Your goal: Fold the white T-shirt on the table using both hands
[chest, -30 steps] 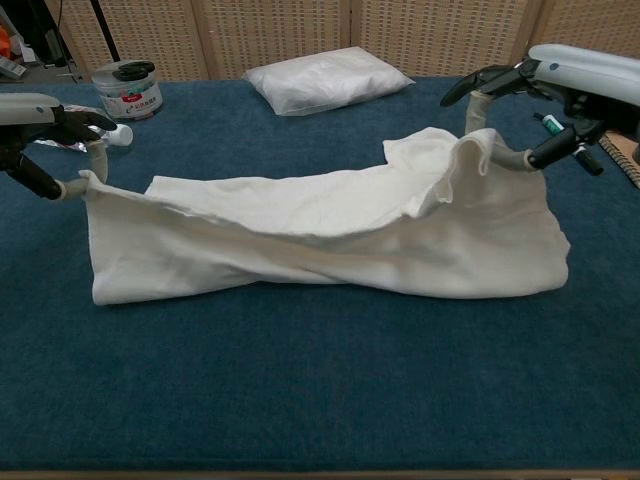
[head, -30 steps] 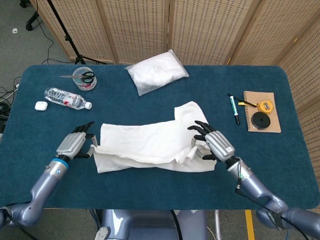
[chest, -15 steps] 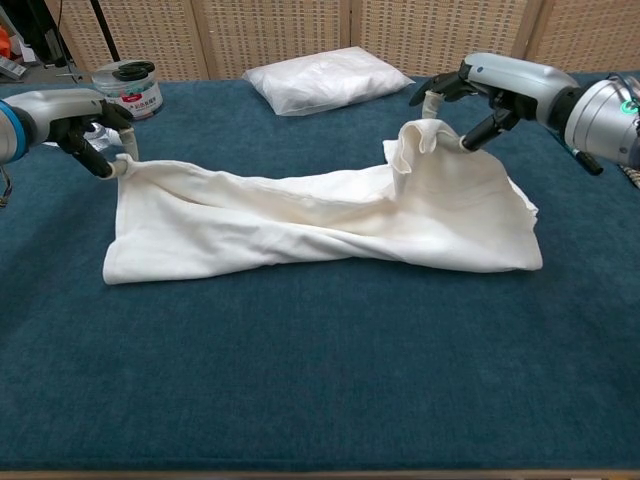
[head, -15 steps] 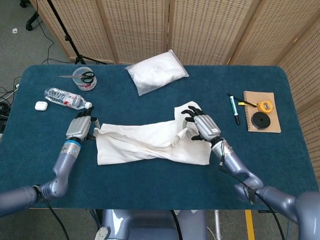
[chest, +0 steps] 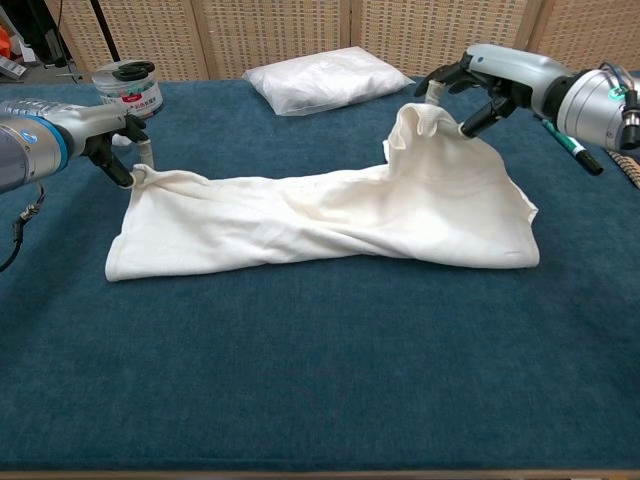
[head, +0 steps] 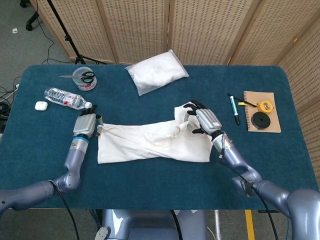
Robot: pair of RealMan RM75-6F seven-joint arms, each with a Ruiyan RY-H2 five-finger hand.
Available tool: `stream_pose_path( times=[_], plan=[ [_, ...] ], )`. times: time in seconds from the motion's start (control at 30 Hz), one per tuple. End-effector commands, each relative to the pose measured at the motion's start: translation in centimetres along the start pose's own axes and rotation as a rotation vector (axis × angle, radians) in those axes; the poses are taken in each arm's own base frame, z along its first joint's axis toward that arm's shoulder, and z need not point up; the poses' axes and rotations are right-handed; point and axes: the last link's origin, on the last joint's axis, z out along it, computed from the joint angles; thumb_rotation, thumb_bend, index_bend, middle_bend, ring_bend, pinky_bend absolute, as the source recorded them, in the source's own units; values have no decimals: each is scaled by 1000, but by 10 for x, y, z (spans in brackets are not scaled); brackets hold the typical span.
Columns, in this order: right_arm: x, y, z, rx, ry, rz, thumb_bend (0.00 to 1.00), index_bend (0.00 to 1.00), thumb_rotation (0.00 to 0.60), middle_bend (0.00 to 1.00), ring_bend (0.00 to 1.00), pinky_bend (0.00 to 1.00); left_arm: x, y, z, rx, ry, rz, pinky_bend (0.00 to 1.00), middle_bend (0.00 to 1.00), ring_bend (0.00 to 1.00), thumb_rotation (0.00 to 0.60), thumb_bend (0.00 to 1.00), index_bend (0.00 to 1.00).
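I pinch the white T-shirt (head: 152,141) edge in my left hand (head: 85,125) and right hand (head: 205,120), carrying the fold away from me.

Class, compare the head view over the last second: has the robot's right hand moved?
Yes. The right hand, gripping the white T-shirt, has moved away from the robot and slightly left, ending closer to the green marker.
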Motion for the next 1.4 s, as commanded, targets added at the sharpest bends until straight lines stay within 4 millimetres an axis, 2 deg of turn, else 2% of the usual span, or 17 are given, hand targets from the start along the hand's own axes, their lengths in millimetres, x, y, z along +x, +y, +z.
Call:
stream_pose_path(
  times=[0.03,0.07,0.17,0.6,0.9,1.23,1.27,1.3,1.37,1.4],
  plan=[
    [1,0,3,-1,3,-3,620,684,600,205,0,93,2,0,0,-5,4,22,0,0,0,600,317,45],
    [3,0,5,-3,7,-5,620,684,600,204,0,93,3,1,-1,-10,5,15,0,0,0,600,289,0],
    [6,1,9,-14,15,-8,620,684,600,205,0,93,9,-1,-4,-22,30,9,0,0,0,600,252,0],
    [22,14,37,-120,55,-54,620,684,600,205,0,93,46,-12,-32,-107,119,-54,0,0,0,600,250,0],
    [18,30,57,-240,50,-73,620,684,600,205,0,93,58,-27,-48,-117,118,-47,0,0,0,600,251,0],
    [7,27,75,-297,29,-90,620,684,600,205,0,93,60,-35,-49,-100,104,-40,0,0,0,600,254,0],
    [5,27,76,-302,26,-105,614,668,600,202,0,93,60,-35,-49,-99,105,-41,0,0,0,600,254,0],
    [4,27,76,-308,22,-118,557,589,600,180,0,93,61,-36,-49,-98,106,-41,0,0,0,600,254,0],
    [1,29,78,-327,1,-133,293,299,600,87,0,93,62,-37,-49,-97,106,-43,0,0,0,600,253,0],
    [1,29,79,-333,-4,-136,125,129,600,33,0,93,62,-37,-49,-95,106,-44,0,0,0,600,253,0]
  ],
)
